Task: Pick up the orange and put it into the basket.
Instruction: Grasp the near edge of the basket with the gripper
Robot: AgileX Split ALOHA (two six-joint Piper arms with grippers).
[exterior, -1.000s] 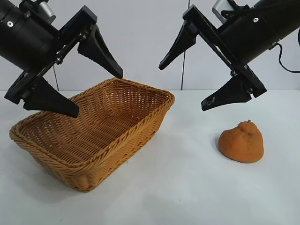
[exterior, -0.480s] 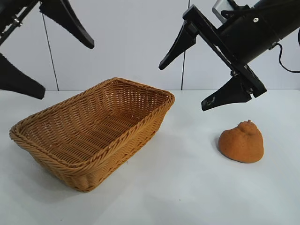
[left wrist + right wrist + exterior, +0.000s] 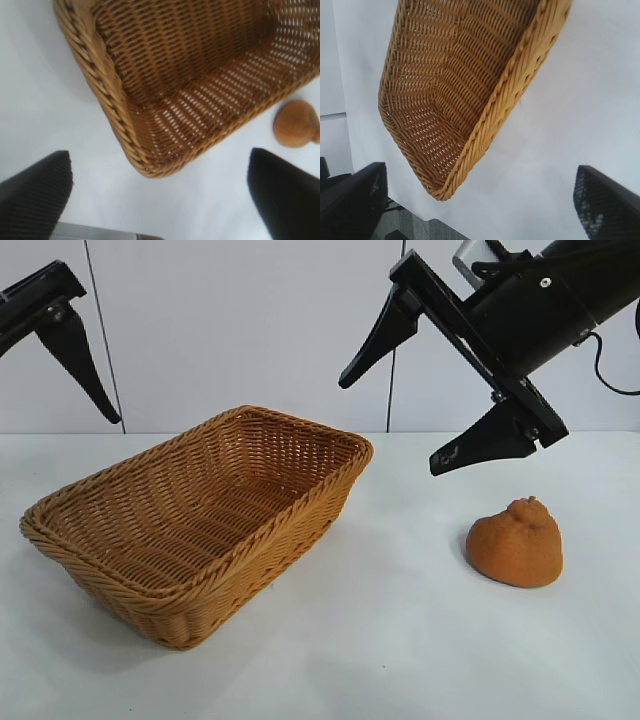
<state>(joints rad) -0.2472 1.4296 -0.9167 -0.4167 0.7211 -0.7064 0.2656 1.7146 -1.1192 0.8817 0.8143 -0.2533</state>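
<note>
Plainly lumpy orange [image 3: 514, 544] – matte, knobbly top, beside basket [image 3: 300, 515]

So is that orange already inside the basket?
No, the orange sits on the white table, well apart from the basket, which holds nothing.

Large rectangular tan woven wicker basket [image 3: 200, 525] with braided rim sits on the white counter [image 3: 380, 640], nothing inside it. Lumpy dull orange-brown orange [image 3: 515, 543] with knobbly top rests on the counter well apart from the basket, toward the right arm. Black right tool [image 3: 395, 422] hangs above and beside the orange, fingers spread wide; black left tool [image 3: 70, 350] is high at the frame edge, one finger visible.
</note>
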